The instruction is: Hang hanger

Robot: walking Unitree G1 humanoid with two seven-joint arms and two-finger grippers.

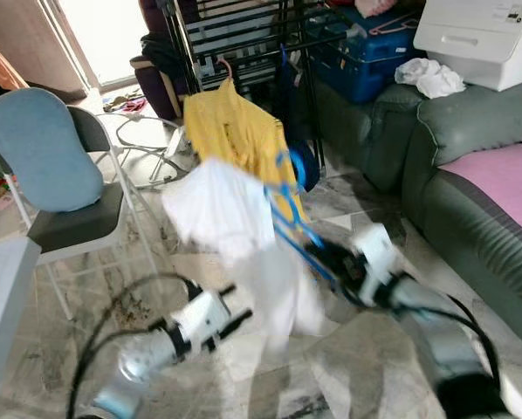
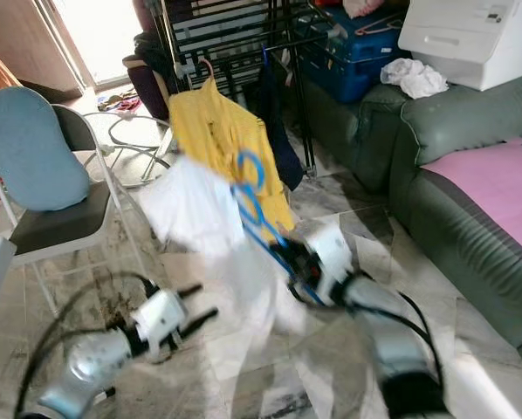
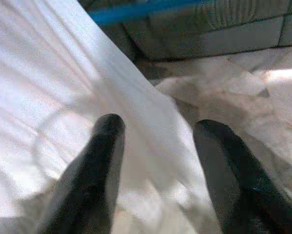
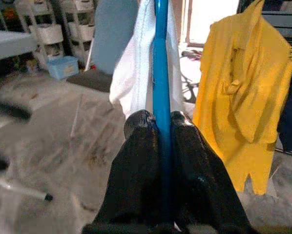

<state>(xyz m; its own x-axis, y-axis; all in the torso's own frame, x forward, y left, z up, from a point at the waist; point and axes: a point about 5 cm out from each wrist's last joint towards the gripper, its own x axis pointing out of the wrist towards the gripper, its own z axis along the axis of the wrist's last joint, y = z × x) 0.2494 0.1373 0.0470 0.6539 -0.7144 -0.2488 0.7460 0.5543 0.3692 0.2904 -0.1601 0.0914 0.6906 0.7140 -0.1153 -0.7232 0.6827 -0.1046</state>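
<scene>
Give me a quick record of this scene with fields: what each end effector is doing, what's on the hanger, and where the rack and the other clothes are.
right end effector: shut on the blue hanger, held up ahead of the robot
on the hanger: white garment, draped and hanging down
left end effector: open, low, fingers against the white garment
drying rack: dark metal, behind the hanger
already hung: yellow shirt on the rack
surroundings: folding chair at left, green sofa at right
</scene>
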